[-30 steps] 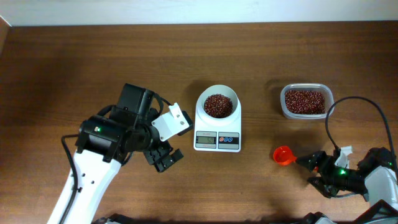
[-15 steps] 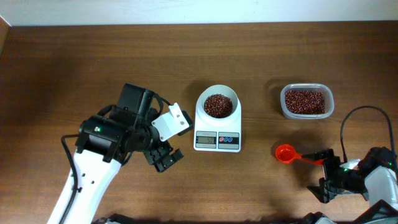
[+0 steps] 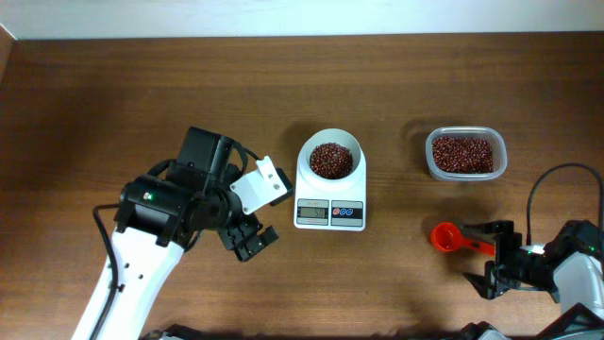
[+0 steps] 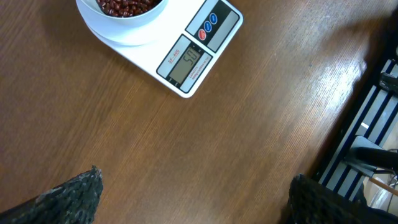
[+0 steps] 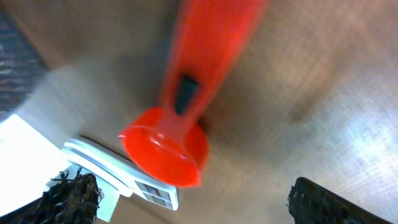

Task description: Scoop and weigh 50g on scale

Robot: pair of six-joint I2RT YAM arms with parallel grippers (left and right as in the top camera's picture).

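Overhead, you see red beans [image 3: 330,159] in the scale [image 3: 311,194] bowl [image 3: 330,133] and the tub [image 3: 429,156], open counter [image 3: 392,161] between; left gripper [image 3: 247,240] and right gripper [image 3: 483,255] gape empty.

- We take this for a robotics lab: a left arm [image 3: 142,236] and a right arm [image 3: 578,269] work here.
- We see a bare wooden table [image 3: 94,113] and a plain white wall [image 3: 302,17].

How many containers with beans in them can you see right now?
2. A white bowl sits on the scale in the middle of the overhead view. A clear tub stands to its right, slightly farther back. None seems hidden.
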